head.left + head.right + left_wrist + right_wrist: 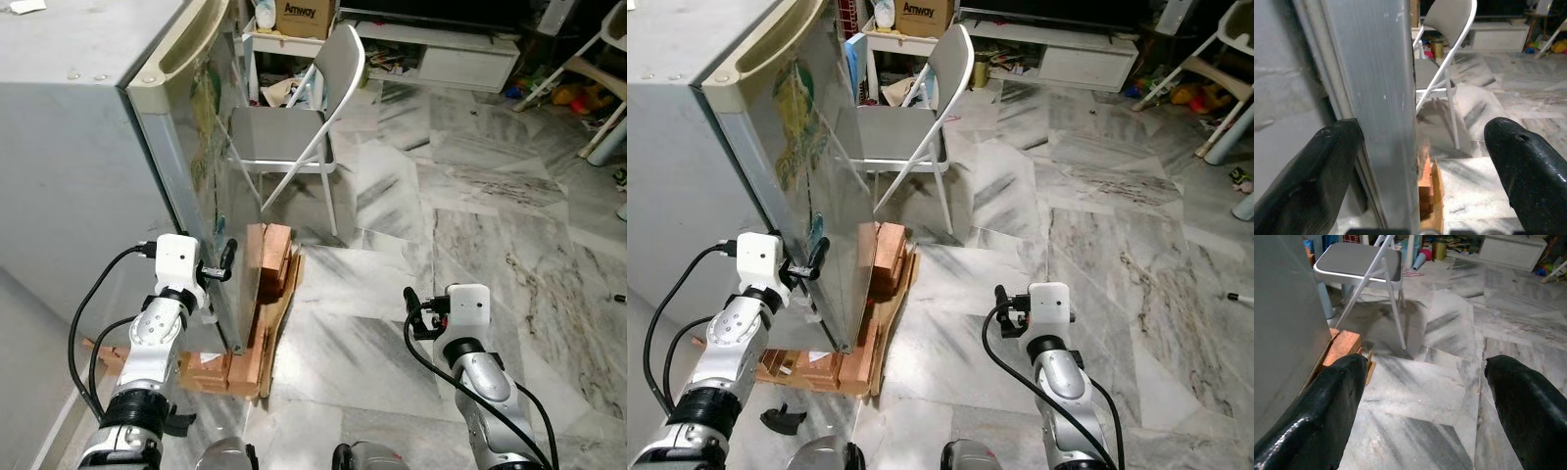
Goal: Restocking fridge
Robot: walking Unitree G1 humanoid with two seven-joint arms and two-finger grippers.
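A grey fridge [78, 147] stands at my left, raised on wooden blocks [269, 264]. Its silver door [813, 196], covered with a faded picture, faces the room. My left gripper [220, 269] is open at the door's lower free edge. In the left wrist view that door edge [1386, 112] stands between the two black fingers [1308, 181], close to one and well apart from the other. My right gripper [1422, 396] hangs open over the marble floor [1449, 333], holding nothing, about a step to the right of the fridge.
A grey folding chair [294, 117] stands just beyond the fridge door. Behind it are a cardboard box [304, 15] on a small table and a low white cabinet [460, 59]. A small black piece [784, 419] lies on the floor by my left arm. Open floor spreads to the right.
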